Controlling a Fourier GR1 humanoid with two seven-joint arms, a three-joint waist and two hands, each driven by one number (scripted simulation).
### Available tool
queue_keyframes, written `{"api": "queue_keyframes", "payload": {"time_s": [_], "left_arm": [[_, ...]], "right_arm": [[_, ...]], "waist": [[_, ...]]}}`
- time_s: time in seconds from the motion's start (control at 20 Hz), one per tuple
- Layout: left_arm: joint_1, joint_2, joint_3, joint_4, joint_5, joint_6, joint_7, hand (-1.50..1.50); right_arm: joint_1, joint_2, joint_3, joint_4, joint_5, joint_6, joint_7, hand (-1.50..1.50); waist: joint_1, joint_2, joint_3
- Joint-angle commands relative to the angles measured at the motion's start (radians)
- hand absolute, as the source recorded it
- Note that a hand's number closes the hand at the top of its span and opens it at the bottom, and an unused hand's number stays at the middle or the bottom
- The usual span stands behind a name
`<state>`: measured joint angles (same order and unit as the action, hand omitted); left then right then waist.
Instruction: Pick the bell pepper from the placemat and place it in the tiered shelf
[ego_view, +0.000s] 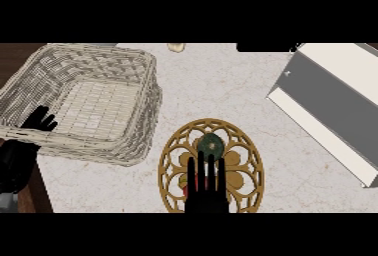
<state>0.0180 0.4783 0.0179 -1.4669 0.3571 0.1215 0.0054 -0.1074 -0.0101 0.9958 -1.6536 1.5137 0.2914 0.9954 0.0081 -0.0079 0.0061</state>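
**Head view: right hand stops just short of the pepper**

Head view has the bell pepper (211, 145), dark green, lying on the upper middle of the gold openwork placemat (168, 160) on the desk (221, 85). The right hand (206, 192) comes in from the lower edge over the placemat. Its fingers (201, 167) are straight and slightly apart, holding nothing. Their tips lie just beside the pepper's near side; whether they touch it I cannot tell. The left hand (40, 120) rests open, fingers up, at the left rim of the wicker basket (140, 100).

The step in hand looks like the reach before the grasp. To do it well, the hand should go a little farther forward, so the pepper sits between thumb and fingers and not at the tips. It can then lower and curl round the body. A push from straight fingers would likely roll the pepper toward the mat's far rim. The carry then goes right, to the tiered shelf (332, 95), well apart from the placemat.
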Motion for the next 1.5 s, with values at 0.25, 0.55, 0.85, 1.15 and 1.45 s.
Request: {"api": "queue_keyframes", "payload": {"time_s": [0.25,0.55,0.85,1.15,1.45], "left_arm": [[-0.006,-0.014,-0.059,0.050,-0.083,0.007,0.060,0.00],[-0.014,0.013,-0.037,0.059,-0.056,-0.053,0.063,0.00],[0.051,0.002,-0.042,-0.010,-0.073,-0.026,0.070,0.00],[0.032,-0.026,-0.059,0.046,-0.096,-0.022,0.044,0.00],[-0.035,0.012,-0.007,0.096,-0.054,-0.068,0.059,0.00]], "right_arm": [[-0.076,0.010,-0.008,0.094,-0.045,-0.024,0.062,-1.50],[-0.131,0.010,-0.070,0.173,-0.096,-0.062,0.028,-1.50],[-0.079,0.010,-0.081,0.164,-0.108,-0.092,0.017,1.50],[-0.162,0.010,-0.104,0.283,-0.119,-0.148,-0.054,1.50],[-0.202,0.002,-0.067,0.265,-0.058,-0.158,-0.052,1.50]], "waist": [[-0.007,0.010,-0.006],[-0.006,0.011,-0.006],[-0.006,0.007,-0.006],[-0.006,0.010,-0.006],[-0.017,0.010,-0.006]]}}
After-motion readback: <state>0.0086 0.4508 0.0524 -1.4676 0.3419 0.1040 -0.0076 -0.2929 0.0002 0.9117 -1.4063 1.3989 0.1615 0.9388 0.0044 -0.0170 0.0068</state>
